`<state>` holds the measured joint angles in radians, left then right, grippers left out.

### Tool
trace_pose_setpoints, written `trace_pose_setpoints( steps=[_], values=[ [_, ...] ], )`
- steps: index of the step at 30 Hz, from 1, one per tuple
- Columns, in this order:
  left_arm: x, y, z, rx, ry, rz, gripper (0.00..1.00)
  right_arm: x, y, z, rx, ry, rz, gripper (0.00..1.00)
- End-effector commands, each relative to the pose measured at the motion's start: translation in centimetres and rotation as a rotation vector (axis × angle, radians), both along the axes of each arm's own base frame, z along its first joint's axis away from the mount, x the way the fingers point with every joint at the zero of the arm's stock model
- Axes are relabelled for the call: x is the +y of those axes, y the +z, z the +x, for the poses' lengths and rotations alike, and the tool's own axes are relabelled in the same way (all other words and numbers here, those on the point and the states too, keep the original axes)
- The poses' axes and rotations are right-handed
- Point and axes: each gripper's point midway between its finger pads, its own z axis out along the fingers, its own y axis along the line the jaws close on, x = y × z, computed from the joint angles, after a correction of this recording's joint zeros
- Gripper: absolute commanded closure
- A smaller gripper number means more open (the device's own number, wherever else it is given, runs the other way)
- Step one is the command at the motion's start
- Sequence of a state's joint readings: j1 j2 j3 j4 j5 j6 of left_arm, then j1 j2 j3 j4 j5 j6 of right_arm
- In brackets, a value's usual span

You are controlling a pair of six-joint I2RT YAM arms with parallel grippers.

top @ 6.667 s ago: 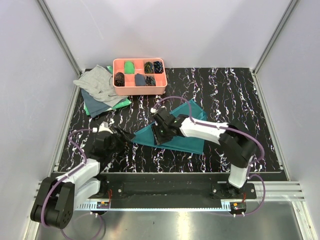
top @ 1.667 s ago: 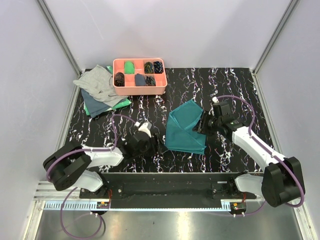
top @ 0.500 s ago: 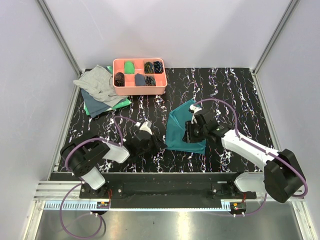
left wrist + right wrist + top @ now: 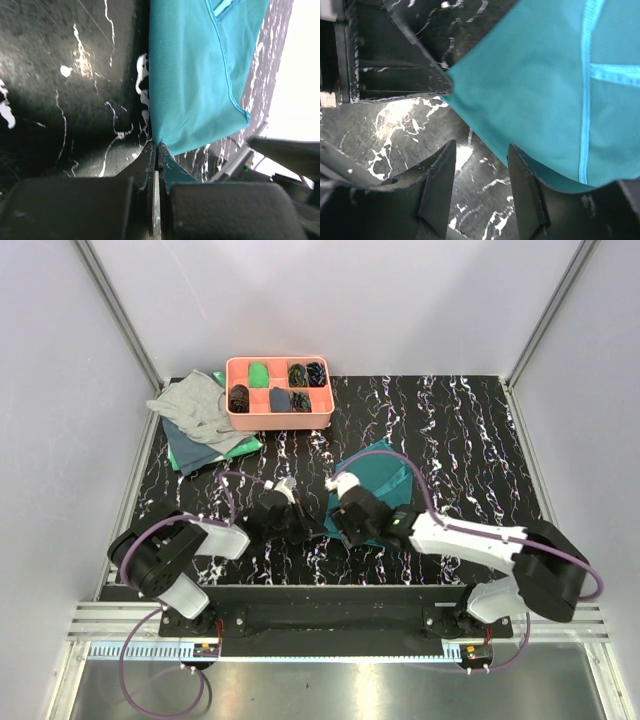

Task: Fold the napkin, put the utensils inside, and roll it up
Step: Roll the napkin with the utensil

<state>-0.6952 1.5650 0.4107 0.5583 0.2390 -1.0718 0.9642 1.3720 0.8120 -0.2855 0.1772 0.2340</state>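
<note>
The teal napkin [image 4: 378, 478] lies folded on the black marbled table, its near-left corner drawn to a point. My left gripper [image 4: 312, 527] is shut on that corner; the left wrist view shows the napkin [image 4: 195, 75] pinched right at the tips of the left gripper [image 4: 157, 147]. My right gripper [image 4: 338, 533] hovers just beside it, low over the table. In the right wrist view the right gripper [image 4: 481, 150] stands open with only tabletop between its fingers, and the napkin's [image 4: 540, 85] edge runs past the right finger. The utensils are out of view.
A salmon compartment tray [image 4: 280, 421] holding rolled cloths stands at the back left. A light grey cloth [image 4: 195, 405] lies on darker cloths [image 4: 200, 454] beside it. Frame rails and white walls close in the table on three sides.
My left gripper has closed onto the napkin's near-left corner. My right arm has swung left across the napkin to that same corner, and its jaws have opened wider.
</note>
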Motion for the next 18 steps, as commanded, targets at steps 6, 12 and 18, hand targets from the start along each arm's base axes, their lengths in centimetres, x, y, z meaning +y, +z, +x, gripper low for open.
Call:
trace_pose_setpoints(
  steps=[6, 12, 18],
  values=[
    [-0.3, 3.8, 0.3, -0.028, -0.074, -0.088, 1.00, 4.9, 0.2, 1.0, -0.265, 0.054, -0.173, 0.43],
    [0.3, 4.0, 0.5, -0.028, -0.076, -0.081, 1.00, 6.7, -0.8, 0.1, -0.309, 0.101, -0.228, 0.41],
    [1.2, 4.2, 0.8, -0.035, -0.060, -0.066, 1.00, 4.7, -3.0, 1.2, -0.331, 0.010, -0.360, 0.41]
  ],
)
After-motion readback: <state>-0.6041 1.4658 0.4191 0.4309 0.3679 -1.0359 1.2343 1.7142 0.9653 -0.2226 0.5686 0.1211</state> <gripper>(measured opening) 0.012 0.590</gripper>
